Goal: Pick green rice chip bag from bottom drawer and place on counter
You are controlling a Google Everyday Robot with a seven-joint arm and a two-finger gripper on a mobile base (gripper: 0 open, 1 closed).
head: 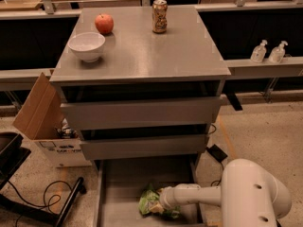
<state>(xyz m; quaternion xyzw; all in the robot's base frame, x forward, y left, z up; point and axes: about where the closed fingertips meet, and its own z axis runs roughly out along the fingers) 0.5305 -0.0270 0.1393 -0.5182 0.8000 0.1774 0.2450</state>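
Down in the bottom drawer (122,183), which is pulled out in front of the cabinet, the green rice chip bag (149,204) lies crumpled on the drawer floor, toward the right side and near the front. The gripper (164,206) sits low inside the same drawer, reaching in from the right at the end of a white arm (201,196) held almost level. Its tip is pressed right up against the right side of the bag, and green foil shows both to its left and beneath it. The tip is hidden by the bag, so whether it is clamped on the foil or only touching it cannot be told. The bag rests on the drawer floor.

Above, the two wider drawers are pushed in only partway, with dark gaps over them. On the counter (156,56) stand a white bowl (86,46) near the left edge, a red apple (104,23) just behind it, and a drink can (159,16) upright toward the back middle. A cardboard box (40,110) leans beside the cabinet on the left, and two small bottles (268,51) stand on a ledge at the right.
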